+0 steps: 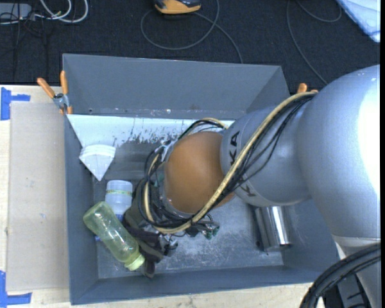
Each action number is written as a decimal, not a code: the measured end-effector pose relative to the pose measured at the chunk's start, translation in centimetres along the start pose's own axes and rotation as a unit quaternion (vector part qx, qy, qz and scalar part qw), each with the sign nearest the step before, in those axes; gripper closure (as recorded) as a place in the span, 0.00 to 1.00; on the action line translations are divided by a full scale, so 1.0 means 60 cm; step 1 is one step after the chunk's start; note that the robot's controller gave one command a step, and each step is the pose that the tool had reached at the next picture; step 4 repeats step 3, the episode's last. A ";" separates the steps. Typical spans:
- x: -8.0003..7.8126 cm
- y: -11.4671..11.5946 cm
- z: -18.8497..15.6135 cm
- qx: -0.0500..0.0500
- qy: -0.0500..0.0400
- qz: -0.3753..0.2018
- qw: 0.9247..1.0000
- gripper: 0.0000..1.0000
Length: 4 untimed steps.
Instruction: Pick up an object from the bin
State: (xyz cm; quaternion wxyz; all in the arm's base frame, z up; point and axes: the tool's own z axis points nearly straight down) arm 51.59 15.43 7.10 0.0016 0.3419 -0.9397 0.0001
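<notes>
Hand (151,248) sat low in bin (179,88), just right of bottle (112,233) by its cap end, prob. because bottle lay flat w/ room alongside. Open or clenched: couldn't tell. Jar (119,194) just above bottle; metal tube (273,226) well right.

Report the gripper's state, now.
Gripper: cannot be told. It is low in the bin, right beside the clear greenish bottle lying at the front left.
</notes>
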 end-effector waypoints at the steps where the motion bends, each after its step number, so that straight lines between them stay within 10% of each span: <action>1: 0.000 0.000 0.000 0.000 0.000 0.000 1.000 1.00; 4: 0.003 0.002 -0.042 -0.001 0.002 0.001 1.000 1.00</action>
